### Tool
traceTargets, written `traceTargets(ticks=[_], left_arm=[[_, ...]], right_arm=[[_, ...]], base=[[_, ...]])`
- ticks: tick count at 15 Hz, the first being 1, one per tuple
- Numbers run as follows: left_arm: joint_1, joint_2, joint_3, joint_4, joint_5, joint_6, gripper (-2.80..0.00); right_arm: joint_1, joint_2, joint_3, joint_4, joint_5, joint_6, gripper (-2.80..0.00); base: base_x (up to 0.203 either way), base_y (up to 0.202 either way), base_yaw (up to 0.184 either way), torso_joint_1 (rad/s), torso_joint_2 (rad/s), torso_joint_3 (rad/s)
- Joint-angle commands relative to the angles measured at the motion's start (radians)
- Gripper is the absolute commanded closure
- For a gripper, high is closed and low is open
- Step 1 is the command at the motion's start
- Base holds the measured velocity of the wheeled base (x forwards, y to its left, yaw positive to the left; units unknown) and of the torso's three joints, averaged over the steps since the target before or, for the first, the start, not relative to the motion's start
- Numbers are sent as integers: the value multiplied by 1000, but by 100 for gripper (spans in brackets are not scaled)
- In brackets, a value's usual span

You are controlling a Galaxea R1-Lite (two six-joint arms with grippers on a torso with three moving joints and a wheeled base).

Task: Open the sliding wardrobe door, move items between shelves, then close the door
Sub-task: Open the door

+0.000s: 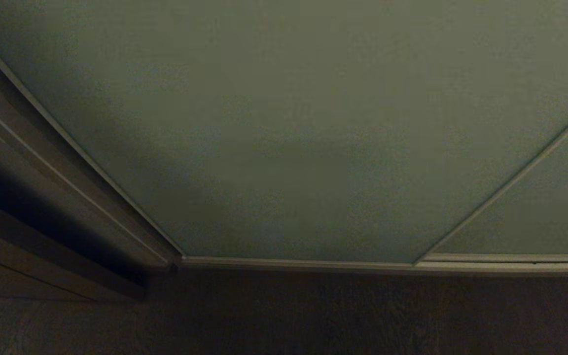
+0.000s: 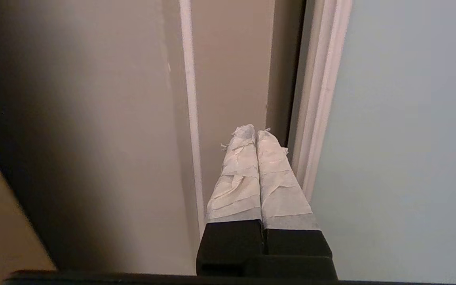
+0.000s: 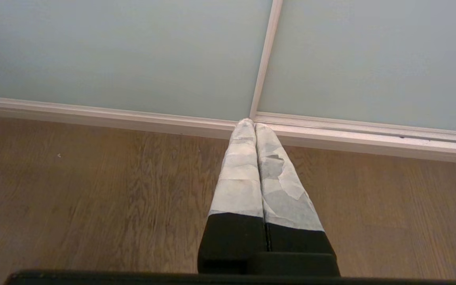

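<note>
The pale grey-green sliding wardrobe door (image 1: pixel 284 123) fills the head view and stands closed down to its floor track. In the left wrist view my left gripper (image 2: pixel 255 132), its taped fingers pressed together on nothing, points at the beige jamb just beside the door's off-white frame edge (image 2: pixel 319 99), with the door panel (image 2: pixel 410 138) alongside. My right gripper (image 3: pixel 250 123) is shut and empty, hanging low over the floor and pointing at the door's bottom rail (image 3: pixel 133 116). Neither arm shows in the head view. The items and the shelves are hidden behind the door.
Brown wooden panelling (image 1: pixel 22 197) runs along the left of the door. A second grey-green panel (image 1: pixel 550 197) meets the door at a slim vertical frame strip (image 3: pixel 265 55). Wood-grain floor (image 3: pixel 93 190) lies in front of the track.
</note>
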Motion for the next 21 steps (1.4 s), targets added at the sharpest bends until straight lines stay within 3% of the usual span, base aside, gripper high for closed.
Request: traceTargets(ticks=[1,5,18,21], left_arm=[[1,30,-29,-3,0,-1,0],[-2,58,-69,18,-59,-3,0],[-3,111,-119,37,-98,-11,0],[-8,101,-116,39,-139,-13,0]], right_arm=[[0,0,0,0,0,0,0],[0,0,0,0,0,0,0],[0,0,0,0,0,0,0],[0,0,0,0,0,0,0]], base=[[0,0,0,0,0,0],[0,0,0,0,0,0],[0,0,0,0,0,0],[0,0,0,0,0,0]])
